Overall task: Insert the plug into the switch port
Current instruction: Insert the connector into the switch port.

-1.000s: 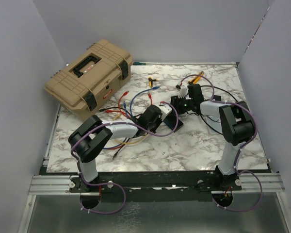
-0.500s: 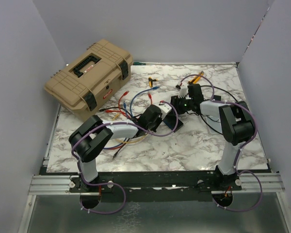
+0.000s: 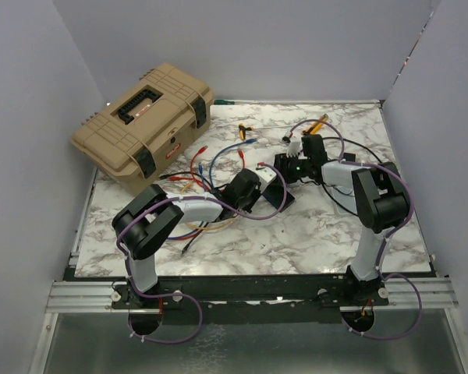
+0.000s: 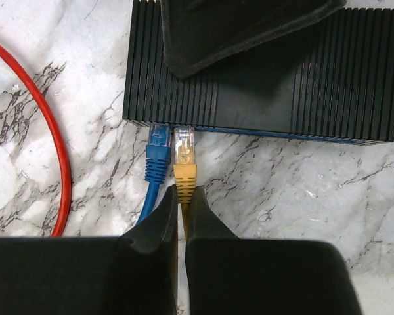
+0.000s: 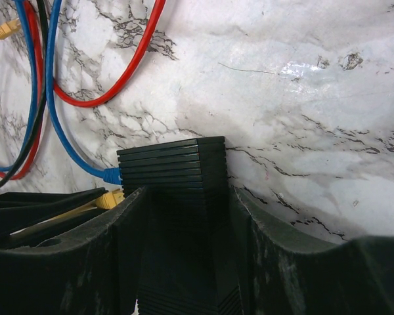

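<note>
Jutting from left end effector (image 4: 182, 197): plug (image 4: 184, 157)

The marbled table (image 3: 312, 234) carries a toolbox (image 3: 144, 125), coloured cables (image 4: 61, 134) and a black switch (image 4: 262, 98).

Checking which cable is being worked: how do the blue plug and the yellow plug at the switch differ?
The yellow plug is pinched at its boot by the left gripper; the blue plug is untouched. The yellow plug points straight at the switch; the blue plug leans slightly. Both have clear tips at the same edge, side by side. Depth unclear.
</note>
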